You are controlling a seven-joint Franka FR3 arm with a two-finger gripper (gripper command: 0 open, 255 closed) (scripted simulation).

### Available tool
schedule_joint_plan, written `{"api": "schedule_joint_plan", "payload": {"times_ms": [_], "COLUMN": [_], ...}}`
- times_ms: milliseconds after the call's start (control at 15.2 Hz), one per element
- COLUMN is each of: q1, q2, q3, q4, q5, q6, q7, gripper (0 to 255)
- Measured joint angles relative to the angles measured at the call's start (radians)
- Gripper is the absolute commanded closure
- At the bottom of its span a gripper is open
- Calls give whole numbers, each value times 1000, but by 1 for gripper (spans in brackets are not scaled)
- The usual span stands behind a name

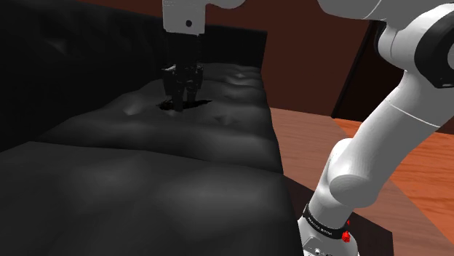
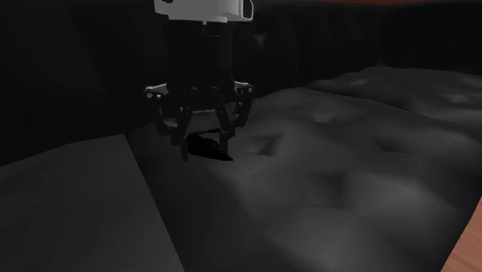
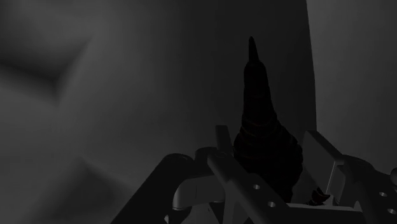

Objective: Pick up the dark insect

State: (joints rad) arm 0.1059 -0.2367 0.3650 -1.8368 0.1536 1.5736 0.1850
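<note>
Lying dark insect (image 3: pixel 257 95) inside the hand (image 3: pixel 268 135)

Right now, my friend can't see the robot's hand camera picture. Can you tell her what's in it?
A dark insect with a ridged body and a pointed tip sits right at the black gripper. Behind it lies a dark grey cushion with soft dimples.

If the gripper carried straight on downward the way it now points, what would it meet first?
Most likely the dark insect, which lies directly in line with the gripper on the black sofa cushion. The cushion itself comes right behind it. Whether there is already contact is unclear.
</note>
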Motion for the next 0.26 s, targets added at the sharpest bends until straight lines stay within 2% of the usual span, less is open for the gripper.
{"api": "schedule_joint_plan", "payload": {"times_ms": [264], "q1": [-2], "q2": [12], "q3": [-2], "q4": [62], "q5": [-5], "q6": [-50], "q7": [5], "gripper": [255]}}
